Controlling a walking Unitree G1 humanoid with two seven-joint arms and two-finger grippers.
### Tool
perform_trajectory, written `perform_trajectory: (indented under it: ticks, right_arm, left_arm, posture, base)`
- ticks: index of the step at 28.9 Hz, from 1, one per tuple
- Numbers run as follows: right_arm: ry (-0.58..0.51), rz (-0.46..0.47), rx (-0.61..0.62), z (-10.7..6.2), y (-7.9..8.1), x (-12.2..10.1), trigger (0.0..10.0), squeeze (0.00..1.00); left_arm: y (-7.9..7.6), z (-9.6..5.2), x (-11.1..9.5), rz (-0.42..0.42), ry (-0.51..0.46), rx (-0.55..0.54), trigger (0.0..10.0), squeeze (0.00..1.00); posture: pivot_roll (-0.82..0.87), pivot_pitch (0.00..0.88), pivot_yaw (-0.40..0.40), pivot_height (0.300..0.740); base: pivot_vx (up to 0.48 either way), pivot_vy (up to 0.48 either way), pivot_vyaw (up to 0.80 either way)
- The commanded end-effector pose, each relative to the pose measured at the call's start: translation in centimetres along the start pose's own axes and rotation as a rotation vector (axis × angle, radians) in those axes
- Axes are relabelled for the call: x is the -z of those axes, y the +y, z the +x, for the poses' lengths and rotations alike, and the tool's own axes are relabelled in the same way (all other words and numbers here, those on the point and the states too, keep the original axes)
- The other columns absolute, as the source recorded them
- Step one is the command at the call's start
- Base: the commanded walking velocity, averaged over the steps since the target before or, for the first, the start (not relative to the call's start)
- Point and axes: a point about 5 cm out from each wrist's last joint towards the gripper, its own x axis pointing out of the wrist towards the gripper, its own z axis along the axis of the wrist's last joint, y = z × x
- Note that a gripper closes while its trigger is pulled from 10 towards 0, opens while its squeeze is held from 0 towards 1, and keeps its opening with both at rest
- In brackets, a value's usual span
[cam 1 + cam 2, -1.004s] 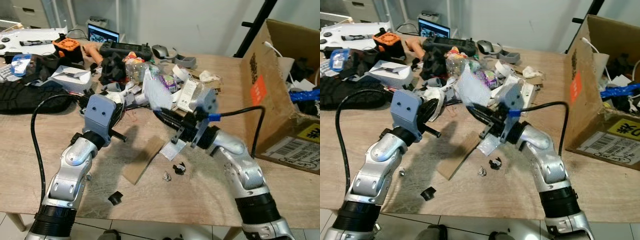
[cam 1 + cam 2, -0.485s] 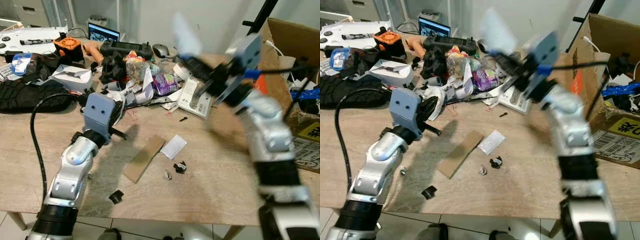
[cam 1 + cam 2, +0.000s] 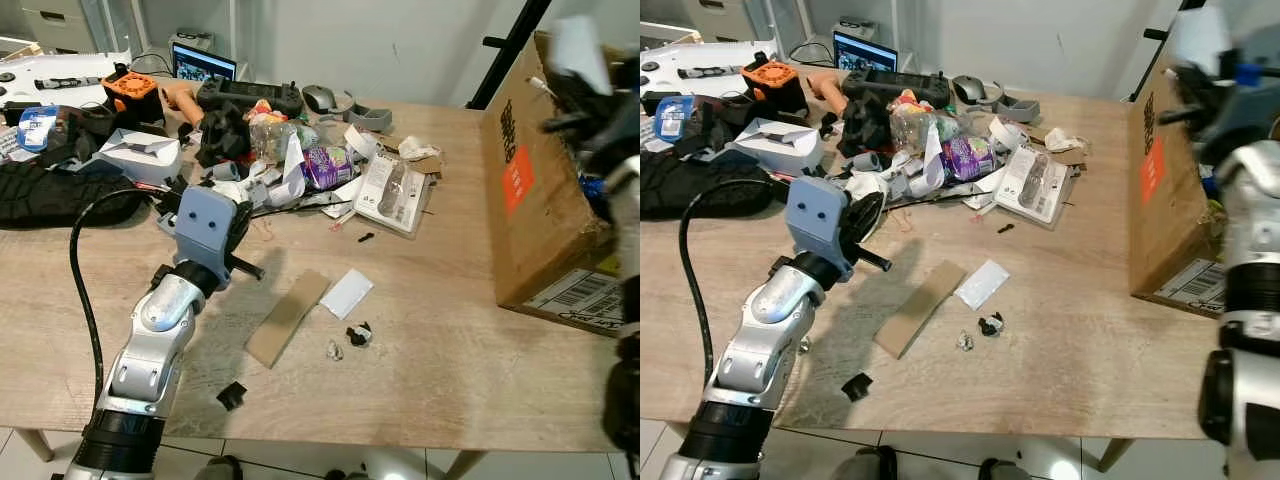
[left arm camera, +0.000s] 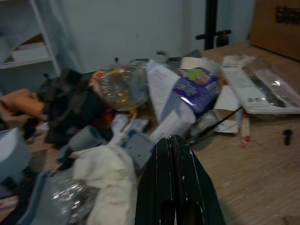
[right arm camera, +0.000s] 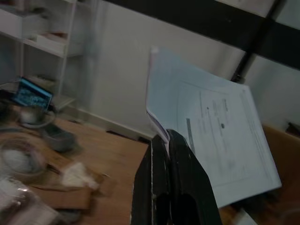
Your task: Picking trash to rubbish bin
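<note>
Pinching a white paper sheet, the right gripper hovers above the cardboard box.

The left silver arm reaches forward low over the table, its left gripper with both long black fingers pressed together. The right silver arm is raised high, blurred; its right gripper appears clamped on a white printed paper sheet.
</note>
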Motion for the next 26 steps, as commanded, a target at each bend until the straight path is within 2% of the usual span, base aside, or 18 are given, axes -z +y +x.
perform_trajectory:
  ticks: [1, 2, 6, 10, 11, 16, 17, 19, 20, 21, 24, 25, 26]
  right_arm:
    - [0.003, 0.0, 0.066, -0.3, -1.3, 0.1, 3.3, 0.0]
    - [0.012, 0.001, 0.098, -0.4, -1.9, 0.2, 10.0, 0.0]
    - [0.043, 0.018, 0.179, -0.8, -3.4, 0.9, 10.0, 0.0]
    - [0.034, 0.037, 0.173, -0.9, -3.6, 0.9, 10.0, 0.0]
    - [0.024, 0.044, 0.171, -0.8, -3.5, 0.8, 10.0, 1.0]
    - [-0.026, 0.042, 0.138, -0.1, -2.7, 0.2, 10.0, 1.0]
    - [-0.038, 0.052, 0.121, 0.1, -2.3, 0.1, 10.0, 0.0]
    - [-0.048, 0.066, 0.105, 0.4, -1.9, 0.0, 10.0, 0.0]
    - [-0.149, 0.107, 0.072, 0.9, -0.9, -1.2, 10.0, 0.0]
    - [-0.192, 0.136, 0.043, 1.2, -0.4, -1.7, 10.0, 0.0]
    - [-0.245, 0.181, -0.015, 1.7, 0.6, -2.5, 10.0, 0.0]
    - [-0.287, 0.202, -0.154, 2.2, 3.0, -3.3, 10.0, 0.0]
    - [-0.287, 0.202, -0.154, 2.2, 3.0, -3.3, 10.0, 0.0]
  left_arm:
    - [-0.5, -0.2, 0.4, -0.012, 0.01, 0.018, 10.0, 0.0]
    - [-0.5, -0.2, 0.4, -0.012, 0.011, 0.019, 10.0, 0.0]
    - [-0.4, -0.1, 0.5, -0.007, 0.016, 0.024, 10.0, 0.0]
    - [-0.3, -0.2, 0.4, -0.008, 0.017, 0.021, 10.0, 0.0]
    - [-0.3, -0.1, 0.5, -0.006, 0.018, 0.022, 10.0, 0.0]
    - [-0.3, -0.1, 0.4, -0.007, 0.018, 0.018, 10.0, 0.0]
    - [-0.2, -0.1, 0.5, -0.004, 0.019, 0.019, 10.0, 0.0]
    - [-0.2, 0.0, 0.5, -0.001, 0.021, 0.02, 10.0, 0.0]
    - [-0.1, -0.1, 0.4, -0.003, 0.017, 0.012, 10.0, 0.0]
    - [-0.1, -0.2, 0.4, -0.003, 0.016, 0.011, 10.0, 0.0]
    - [0.0, -0.1, 0.3, 0.0, 0.015, 0.011, 10.0, 0.0]
    - [0.1, -0.1, 0.3, 0.003, 0.016, 0.012, 10.0, 0.0]
    - [0.1, -0.1, 0.3, 0.003, 0.016, 0.012, 10.0, 0.0]
  posture:
    - [0.0, 0.206, -0.064, 0.74]
    - [0.0, 0.206, -0.064, 0.74]
    - [0.0, 0.221, -0.065, 0.74]
    - [0.0, 0.21, -0.062, 0.74]
    - [0.01, 0.221, -0.067, 0.74]
    - [0.01, 0.203, -0.064, 0.74]
    - [0.01, 0.215, -0.069, 0.74]
    - [0.01, 0.22, -0.07, 0.74]
    - [0.01, 0.221, -0.069, 0.74]
    - [0.01, 0.221, -0.069, 0.74]
    - [0.02, 0.2, -0.067, 0.74]
    - [0.02, 0.226, -0.067, 0.74]
    - [0.02, 0.226, -0.067, 0.74]
  base:
    - [0.0, 0.0, 0.0]
    - [0.0, 0.0, 0.0]
    - [0.0, 0.0, 0.0]
    - [0.0, 0.0, 0.0]
    - [0.0, 0.0, 0.0]
    - [0.0, 0.0, 0.0]
    - [0.0, 0.0, 0.0]
    - [0.0, 0.0, 0.0]
    - [0.0, 0.0, 0.0]
    - [0.0, 0.0, 0.0]
    - [0.0, 0.0, 0.0]
    - [0.0, 0.0, 0.0]
    - [0.0, 0.0, 0.0]
